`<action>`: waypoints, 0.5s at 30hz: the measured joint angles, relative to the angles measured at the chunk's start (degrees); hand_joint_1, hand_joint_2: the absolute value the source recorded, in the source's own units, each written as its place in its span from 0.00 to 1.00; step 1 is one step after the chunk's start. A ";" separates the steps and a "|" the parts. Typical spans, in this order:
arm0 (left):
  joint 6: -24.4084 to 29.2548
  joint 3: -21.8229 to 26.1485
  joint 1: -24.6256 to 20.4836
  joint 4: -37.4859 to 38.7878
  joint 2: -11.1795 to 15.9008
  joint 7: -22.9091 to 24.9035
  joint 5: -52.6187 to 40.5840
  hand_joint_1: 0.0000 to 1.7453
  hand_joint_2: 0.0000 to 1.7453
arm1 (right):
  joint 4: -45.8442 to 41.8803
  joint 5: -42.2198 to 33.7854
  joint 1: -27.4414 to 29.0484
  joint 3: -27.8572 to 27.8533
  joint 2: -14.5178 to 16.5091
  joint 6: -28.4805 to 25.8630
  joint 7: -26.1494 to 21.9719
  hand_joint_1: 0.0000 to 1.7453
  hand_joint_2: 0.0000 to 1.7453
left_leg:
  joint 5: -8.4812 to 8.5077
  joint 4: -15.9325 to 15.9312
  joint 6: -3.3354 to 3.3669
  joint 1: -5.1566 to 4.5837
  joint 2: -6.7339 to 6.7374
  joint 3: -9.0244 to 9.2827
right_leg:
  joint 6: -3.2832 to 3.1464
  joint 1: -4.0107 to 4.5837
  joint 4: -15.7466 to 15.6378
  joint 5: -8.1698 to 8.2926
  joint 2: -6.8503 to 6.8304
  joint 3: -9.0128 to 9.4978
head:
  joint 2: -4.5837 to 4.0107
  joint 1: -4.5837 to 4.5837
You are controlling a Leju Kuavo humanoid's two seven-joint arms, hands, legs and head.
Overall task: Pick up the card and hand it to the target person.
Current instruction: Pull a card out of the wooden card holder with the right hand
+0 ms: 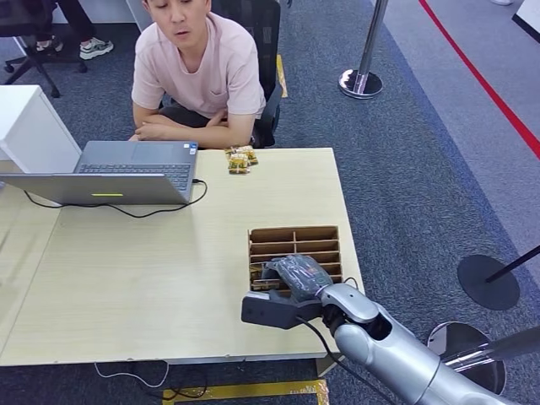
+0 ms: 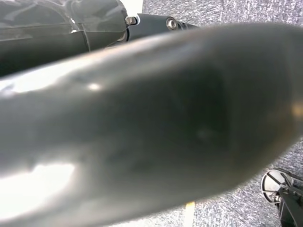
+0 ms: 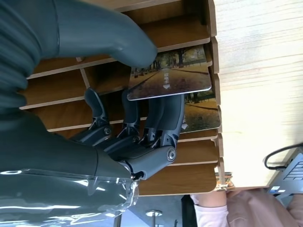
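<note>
The right arm reaches in from the near right corner of the tabletop point(image 1: 159, 270), its right hand point(image 1: 299, 278) lying over the near rows of a slotted wooden card rack point(image 1: 321, 240). In the right wrist view the thumb presses on the printed face of a card point(image 3: 171, 78) while the dark fingers point(image 3: 164, 118) curl beneath it, so the card is pinched between them, part-way out of its slot. A second card point(image 3: 201, 116) with a similar tree-lined print sits in the slot just beside it. From the head view the hand hides the held card. The left hand's state cannot be told: its wrist view is blurred by a dark curved surface close to the lens. A person point(image 1: 197, 72) sits at the far edge behind a laptop point(image 1: 121, 173).
</note>
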 joint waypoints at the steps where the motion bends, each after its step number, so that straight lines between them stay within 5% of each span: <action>1: 0.00 0.00 0.00 0.00 0.00 0.00 0.00 0.00 0.25 | 0.02 -0.01 -0.01 0.00 0.01 0.01 -0.01 0.61 1.00 | 0.01 0.00 0.00 0.00 0.00 0.00 | 0.00 0.00 0.00 0.01 0.00 0.00 | 0.00 0.01; 4: -0.04 0.00 0.00 0.00 0.00 -0.15 -0.01 0.00 1.00 | 0.02 -0.01 -0.04 0.01 0.02 0.00 -0.02 0.67 1.00 | 0.03 0.00 -0.03 0.00 0.00 0.00 | 0.00 0.00 0.00 0.02 0.01 0.00 | 0.01 0.00; 8: -0.36 -0.01 0.00 0.00 0.00 -1.31 -0.52 0.00 1.00 | 0.02 -0.08 -0.11 0.02 0.02 -0.02 -0.02 0.97 1.00 | 0.03 0.00 -0.03 0.00 0.00 0.01 | 0.00 0.00 0.00 0.02 0.01 -0.01 | 0.01 -0.01; 15: -0.15 -0.02 0.03 0.00 0.00 -2.72 -0.76 0.00 1.00 | 0.02 -0.35 -0.63 0.02 0.00 -0.08 -0.02 0.98 1.00 | 0.05 0.01 -0.02 0.00 0.00 -0.02 | 0.02 0.00 0.00 0.04 0.00 -0.01 | 0.00 -0.01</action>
